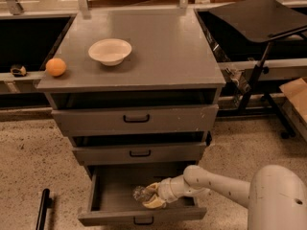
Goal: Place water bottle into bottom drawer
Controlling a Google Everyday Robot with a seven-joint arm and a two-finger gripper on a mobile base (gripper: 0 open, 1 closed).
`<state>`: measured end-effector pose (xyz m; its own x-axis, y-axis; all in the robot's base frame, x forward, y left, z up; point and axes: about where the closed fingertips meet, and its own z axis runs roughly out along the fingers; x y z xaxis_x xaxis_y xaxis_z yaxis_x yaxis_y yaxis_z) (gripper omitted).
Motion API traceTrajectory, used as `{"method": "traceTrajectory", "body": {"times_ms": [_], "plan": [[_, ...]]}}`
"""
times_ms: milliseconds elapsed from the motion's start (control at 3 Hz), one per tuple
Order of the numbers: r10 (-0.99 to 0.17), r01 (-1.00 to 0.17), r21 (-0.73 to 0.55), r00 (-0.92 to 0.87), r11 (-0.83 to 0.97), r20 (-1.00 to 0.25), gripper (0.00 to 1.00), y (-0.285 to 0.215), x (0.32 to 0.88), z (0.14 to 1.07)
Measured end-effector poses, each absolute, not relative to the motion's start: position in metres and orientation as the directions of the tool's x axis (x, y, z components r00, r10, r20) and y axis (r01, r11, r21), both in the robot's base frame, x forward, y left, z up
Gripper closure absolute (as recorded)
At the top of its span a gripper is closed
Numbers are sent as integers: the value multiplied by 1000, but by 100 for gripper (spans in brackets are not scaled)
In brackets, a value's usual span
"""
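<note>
The bottom drawer (115, 215) of the grey cabinet is pulled out and open. My gripper (149, 197) reaches into it from the right, low over the drawer floor near its front. The water bottle (140, 193), clear plastic, sits between the pale fingers (154, 203), with its left end sticking out. The rest of the bottle is hidden by the gripper. My white arm (216, 183) runs from the lower right corner into the drawer.
A white bowl (110, 51) and an orange (56, 66) sit on the cabinet top (158, 47). The top drawer (136, 119) and middle drawer (139, 153) are slightly open. A black stand (259, 71) is at the right. A black bar (42, 209) lies on the floor at the left.
</note>
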<state>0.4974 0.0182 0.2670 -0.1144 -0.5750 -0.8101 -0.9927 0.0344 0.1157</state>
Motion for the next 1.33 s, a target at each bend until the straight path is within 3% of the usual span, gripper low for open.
{"method": "traceTrajectory", "body": {"times_ms": [667,1000,1333], "plan": [[-575,-993,116,-115,35,-810,16,18,497,267],[-575,-993,116,-115,35,-810,0,18,497,267],[-575,-993,116,-115,35,-810,0,19,497,267]]}}
